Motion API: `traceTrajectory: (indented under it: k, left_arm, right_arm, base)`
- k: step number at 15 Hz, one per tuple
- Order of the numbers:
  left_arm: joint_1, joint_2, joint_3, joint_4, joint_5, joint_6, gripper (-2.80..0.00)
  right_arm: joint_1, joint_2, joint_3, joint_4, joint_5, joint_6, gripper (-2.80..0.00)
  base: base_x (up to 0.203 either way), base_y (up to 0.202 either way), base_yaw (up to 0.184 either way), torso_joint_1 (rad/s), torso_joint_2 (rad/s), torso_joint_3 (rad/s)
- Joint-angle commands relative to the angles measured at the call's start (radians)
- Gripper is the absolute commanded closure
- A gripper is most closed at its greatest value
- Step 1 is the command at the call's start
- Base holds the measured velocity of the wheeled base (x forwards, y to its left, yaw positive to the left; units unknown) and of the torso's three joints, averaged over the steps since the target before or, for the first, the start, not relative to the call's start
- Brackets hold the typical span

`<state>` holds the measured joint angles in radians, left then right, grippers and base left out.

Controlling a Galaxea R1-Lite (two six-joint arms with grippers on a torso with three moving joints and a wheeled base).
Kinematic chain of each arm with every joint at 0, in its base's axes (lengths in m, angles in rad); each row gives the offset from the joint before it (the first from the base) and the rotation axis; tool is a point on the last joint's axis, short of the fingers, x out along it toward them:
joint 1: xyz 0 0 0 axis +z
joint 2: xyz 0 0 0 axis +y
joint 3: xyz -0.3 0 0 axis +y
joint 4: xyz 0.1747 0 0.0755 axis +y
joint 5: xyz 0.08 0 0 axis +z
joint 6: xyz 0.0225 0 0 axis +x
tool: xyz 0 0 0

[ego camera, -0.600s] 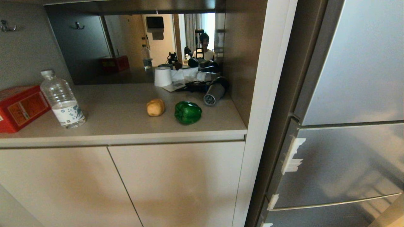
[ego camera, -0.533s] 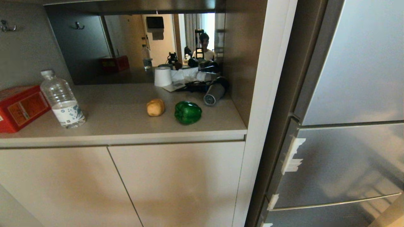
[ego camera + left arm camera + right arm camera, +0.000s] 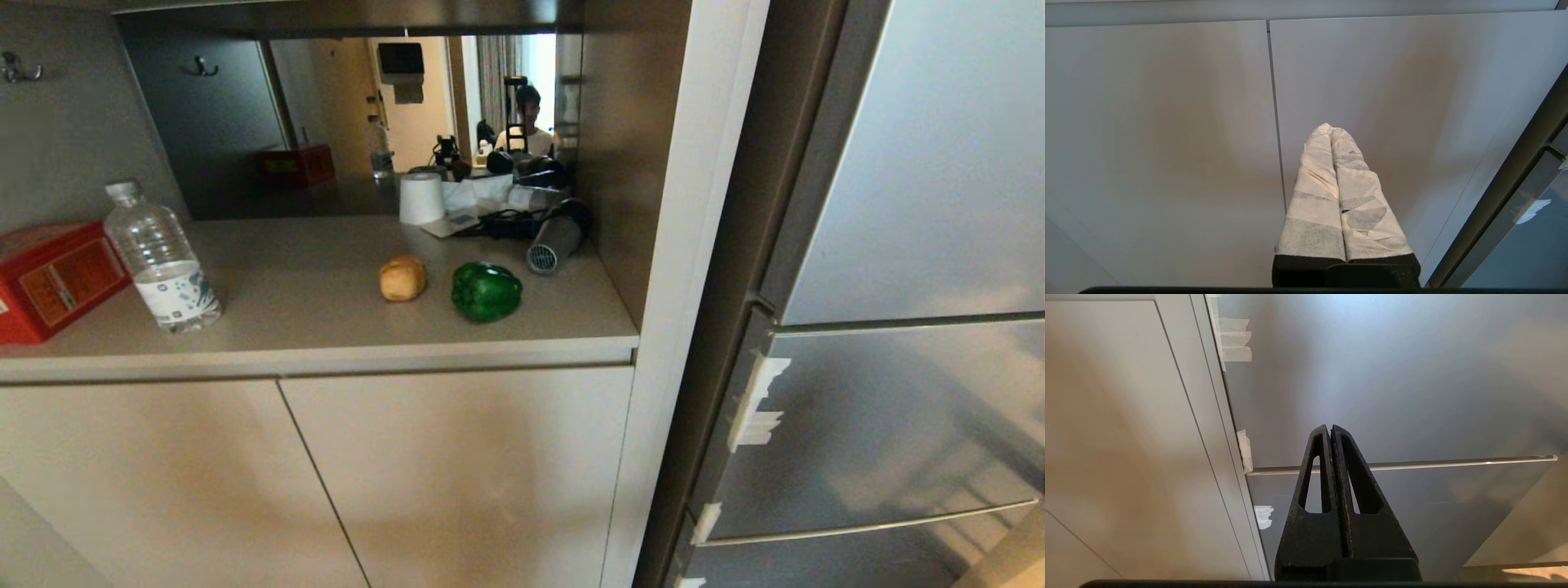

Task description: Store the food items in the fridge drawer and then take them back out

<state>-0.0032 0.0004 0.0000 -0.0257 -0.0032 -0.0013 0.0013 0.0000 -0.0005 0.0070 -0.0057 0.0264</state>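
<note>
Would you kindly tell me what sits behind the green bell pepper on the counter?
Behind the green bell pepper lie a grey hair dryer, its dark cord and a white paper roll. Whatever lies behind that clutter is hidden.

The counter [image 3: 326, 327] is open along its near edge, with bare surface in front of the potato [image 3: 402, 278] and pepper [image 3: 486, 291], which sit just apart, a narrow gap between them. Left of the potato a wide bare stretch runs to the bottle [image 3: 162, 258] and red box [image 3: 51, 278]. Behind the pepper, a hair dryer [image 3: 555, 239], paper roll [image 3: 421, 198] and clutter crowd the far right corner. A side wall [image 3: 620, 163] closes the right. The fridge [image 3: 898, 327] doors are shut. Both grippers, left [image 3: 1330, 127] and right [image 3: 1329, 426], hang closed before flat fronts, low.
</note>
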Motion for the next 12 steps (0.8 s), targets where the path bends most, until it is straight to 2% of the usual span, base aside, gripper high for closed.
traceTrajectory:
  k: [1,12]
  left_arm:
    - [0.0,-0.002,0.011,0.0,0.0,-0.001,0.0]
    - [0.0,-0.002,0.011,0.0,0.0,0.0,0.0]
  right_arm:
    - [0.0,0.002,0.0,0.001,0.0,0.0,0.0]
    - [0.0,0.002,-0.001,0.001,0.0,0.006,0.0]
  base:
    - [0.0,0.0,0.0,0.0,0.0,0.0]
    - [0.0,0.001,-0.006,0.0,0.0,0.0]
